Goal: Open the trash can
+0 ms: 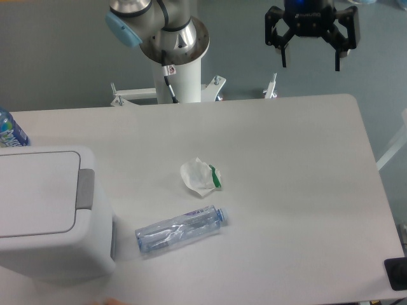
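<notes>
Two black fingers of the gripper (pixel 311 59) are spread apart, grasping nothing, high above the table's (pixel 286 159) far edge. At the near left, the boxy white plastic trash can (pixel 44 216) is seen lidded, its grey tab (pixel 86 189) facing a crushed clear bottle (pixel 182 229).

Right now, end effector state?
End effector: open, fingers spread, holding nothing, up above the table's far edge, away from the trash can.

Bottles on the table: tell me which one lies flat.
The crushed clear bottle beside the trash can lies flat; the blue-labelled bottle behind the can stands upright.
</notes>
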Controlling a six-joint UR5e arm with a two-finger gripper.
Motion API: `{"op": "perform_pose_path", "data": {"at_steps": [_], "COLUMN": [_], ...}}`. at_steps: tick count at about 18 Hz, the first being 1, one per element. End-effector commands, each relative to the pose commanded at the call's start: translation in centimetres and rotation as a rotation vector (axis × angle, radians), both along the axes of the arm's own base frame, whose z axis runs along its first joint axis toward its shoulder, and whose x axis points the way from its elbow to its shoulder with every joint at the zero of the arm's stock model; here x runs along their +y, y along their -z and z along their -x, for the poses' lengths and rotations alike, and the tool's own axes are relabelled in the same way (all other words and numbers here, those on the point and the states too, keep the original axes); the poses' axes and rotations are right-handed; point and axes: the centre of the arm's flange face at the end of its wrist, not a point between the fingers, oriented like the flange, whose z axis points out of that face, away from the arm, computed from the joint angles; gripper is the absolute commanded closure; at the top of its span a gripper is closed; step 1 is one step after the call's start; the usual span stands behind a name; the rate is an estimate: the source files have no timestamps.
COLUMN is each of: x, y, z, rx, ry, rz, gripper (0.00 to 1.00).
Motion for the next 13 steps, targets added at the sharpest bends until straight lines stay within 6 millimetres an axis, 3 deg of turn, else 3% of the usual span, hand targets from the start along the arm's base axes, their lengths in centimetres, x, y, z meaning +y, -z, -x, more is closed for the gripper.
{"op": "perform_pose_path", "data": {"at_steps": [6,13], "x": [0.7,9.1], "y": [0.4,2.3], "z": [0.3,-2.4], "rx": [-0.025,-0.063], "ry": [-0.083,-0.301], "rz": [-0.035,-0.202], "gripper": [0.00,0.00]}}
